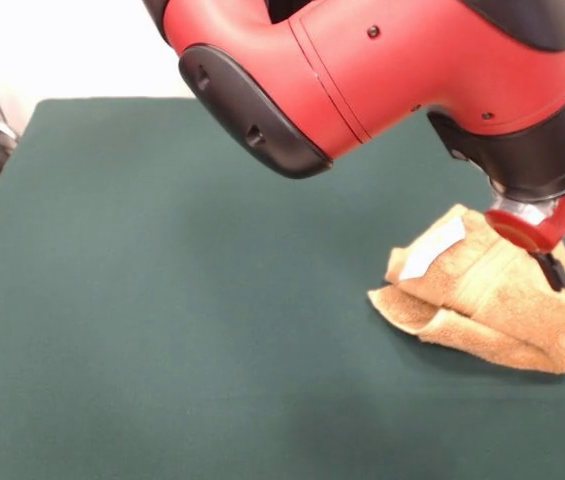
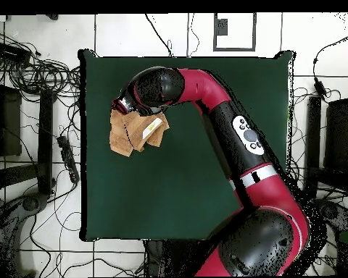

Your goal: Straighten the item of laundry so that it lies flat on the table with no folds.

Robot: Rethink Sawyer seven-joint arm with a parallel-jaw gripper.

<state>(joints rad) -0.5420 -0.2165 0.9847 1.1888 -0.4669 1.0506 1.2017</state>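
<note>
1. Front view: the towel [image 1: 492, 305] is seen bunched in several stacked folds on the worktop [image 1: 162, 300], to the picture's right, with its white label [image 1: 432, 247] turned up on the top layer.
2. The tool [image 1: 554, 268] is positioned at the towel's upper right part, in contact with or just above the cloth. Two dark fingertips are seen spread apart; the tool is open and not gripping cloth.
3. In the overhead view the towel [image 2: 135, 132] is located near one long edge of the worktop [image 2: 206, 188], partly covered by the arm's wrist [image 2: 151, 90].
4. Risk: several layers may be taken at once. The folds lie tightly stacked, so a pull is likely to drag the whole bundle instead of opening it.
5. Risk: the towel may be drawn over the worktop edge. It lies close to that edge, and an outward pull is judged likely to carry it off.
6. Risk: the grip may slip. Terry cloth is thick and soft, and a shallow pinch is easily lost.
7. Risk: the green cover may be caught if the tool is pressed too low, and wrinkled together with the towel.
</note>
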